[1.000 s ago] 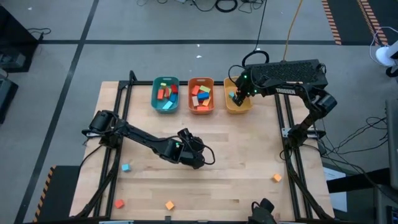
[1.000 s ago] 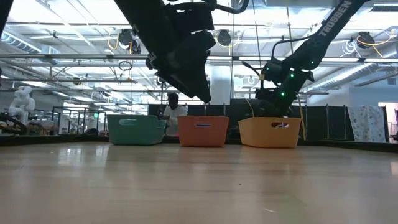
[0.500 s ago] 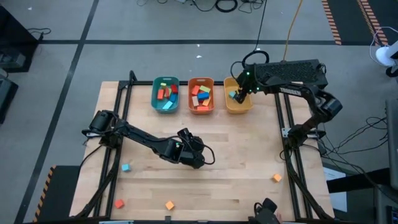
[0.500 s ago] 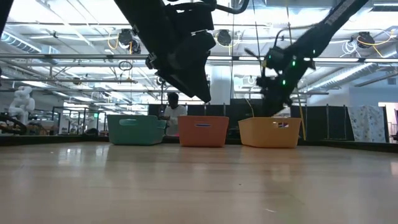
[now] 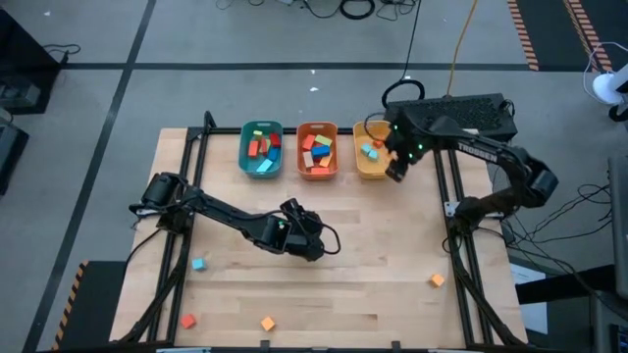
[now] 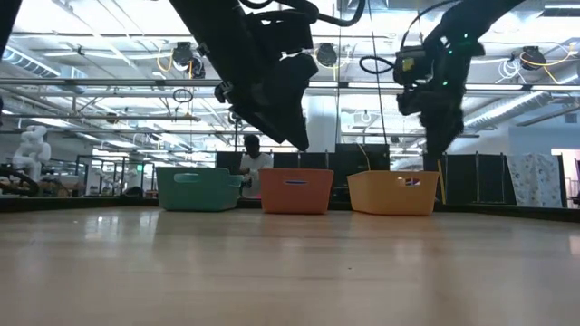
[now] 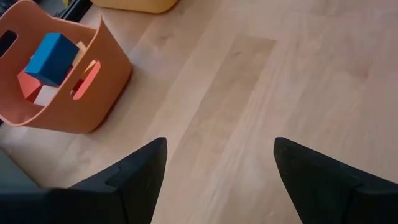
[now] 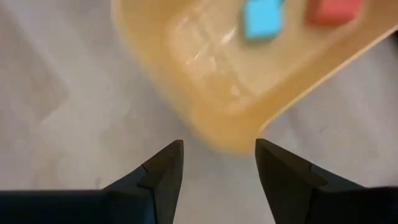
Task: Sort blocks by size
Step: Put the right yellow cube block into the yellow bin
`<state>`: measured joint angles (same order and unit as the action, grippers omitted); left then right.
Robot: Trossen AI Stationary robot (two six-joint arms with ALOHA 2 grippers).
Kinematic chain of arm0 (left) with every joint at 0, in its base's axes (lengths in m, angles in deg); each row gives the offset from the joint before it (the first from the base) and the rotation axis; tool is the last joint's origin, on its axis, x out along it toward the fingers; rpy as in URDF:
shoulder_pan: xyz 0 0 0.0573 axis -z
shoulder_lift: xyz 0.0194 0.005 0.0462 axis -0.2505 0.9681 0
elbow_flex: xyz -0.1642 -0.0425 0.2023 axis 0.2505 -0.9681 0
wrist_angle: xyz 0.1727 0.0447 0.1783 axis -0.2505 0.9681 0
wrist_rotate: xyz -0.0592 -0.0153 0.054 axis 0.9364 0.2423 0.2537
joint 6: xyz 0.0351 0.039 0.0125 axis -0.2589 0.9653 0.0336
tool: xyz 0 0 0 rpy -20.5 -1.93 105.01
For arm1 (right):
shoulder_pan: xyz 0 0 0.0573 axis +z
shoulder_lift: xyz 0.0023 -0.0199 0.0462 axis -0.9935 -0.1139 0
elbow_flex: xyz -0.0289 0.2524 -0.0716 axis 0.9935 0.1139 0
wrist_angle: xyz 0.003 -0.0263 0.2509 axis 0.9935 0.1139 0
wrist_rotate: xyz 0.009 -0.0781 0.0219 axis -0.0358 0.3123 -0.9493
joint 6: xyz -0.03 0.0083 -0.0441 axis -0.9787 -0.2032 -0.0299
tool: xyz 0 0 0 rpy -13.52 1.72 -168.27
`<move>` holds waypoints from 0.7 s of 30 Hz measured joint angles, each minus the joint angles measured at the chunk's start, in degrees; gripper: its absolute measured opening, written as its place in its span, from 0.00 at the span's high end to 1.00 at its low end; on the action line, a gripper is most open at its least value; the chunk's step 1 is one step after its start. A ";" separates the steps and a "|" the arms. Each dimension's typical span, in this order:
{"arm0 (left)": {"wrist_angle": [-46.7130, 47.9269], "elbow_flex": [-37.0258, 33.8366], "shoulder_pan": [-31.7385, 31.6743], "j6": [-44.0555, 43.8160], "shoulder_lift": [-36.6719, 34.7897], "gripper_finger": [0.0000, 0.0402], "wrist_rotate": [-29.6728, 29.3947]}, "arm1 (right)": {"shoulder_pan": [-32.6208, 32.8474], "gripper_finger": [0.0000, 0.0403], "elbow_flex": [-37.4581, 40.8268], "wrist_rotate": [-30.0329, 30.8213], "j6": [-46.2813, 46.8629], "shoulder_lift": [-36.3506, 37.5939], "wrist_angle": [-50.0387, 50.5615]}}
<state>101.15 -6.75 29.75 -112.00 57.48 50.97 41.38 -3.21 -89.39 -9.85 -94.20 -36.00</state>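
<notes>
Three bins at the table's far edge hold sorted blocks: a teal bin (image 5: pixel 261 149), an orange bin (image 5: pixel 317 150) and a yellow bin (image 5: pixel 373 157). In the yellow bin lie two blue blocks (image 8: pixel 261 18) and a red block (image 8: pixel 333 9). Loose blocks rest on the table near its front: a blue one (image 5: pixel 198 264), a red-orange one (image 5: pixel 187 321) and two orange ones (image 5: pixel 267 323) (image 5: pixel 437 280). My right gripper (image 8: pixel 219 155) hangs open and empty above the yellow bin's near rim, pointing steeply down. My left gripper (image 7: pixel 221 155) hovers open and empty over bare wood at mid-table.
Black frame rails (image 5: pixel 192 196) run along the table's left and right sides. Bare wood lies between the bins and the loose blocks. In the low view a person (image 6: pixel 251 158) shows in the room beyond the bins.
My right gripper has risen out of the yellow bin and drawn back toward the table's near and right edges, tipping to point more steeply down. A blue block stays lying in the yellow bin.
</notes>
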 joint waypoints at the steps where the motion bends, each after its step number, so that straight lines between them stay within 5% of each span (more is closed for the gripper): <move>1: -0.21 0.00 0.00 0.12 0.00 0.26 0.00 | 1.12 0.54 0.00 0.01 0.79 0.39 1.93; 10: -0.47 0.00 -0.11 2.20 0.00 0.26 0.02 | 18.26 0.54 0.01 0.13 9.85 2.96 13.42; 21: -3.56 0.00 -0.55 8.86 0.00 0.26 0.22 | 40.67 0.54 0.02 1.79 32.89 3.06 19.53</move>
<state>97.59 -6.75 29.21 -103.14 57.48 51.20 82.05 -3.19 -87.60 23.04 -91.14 -16.46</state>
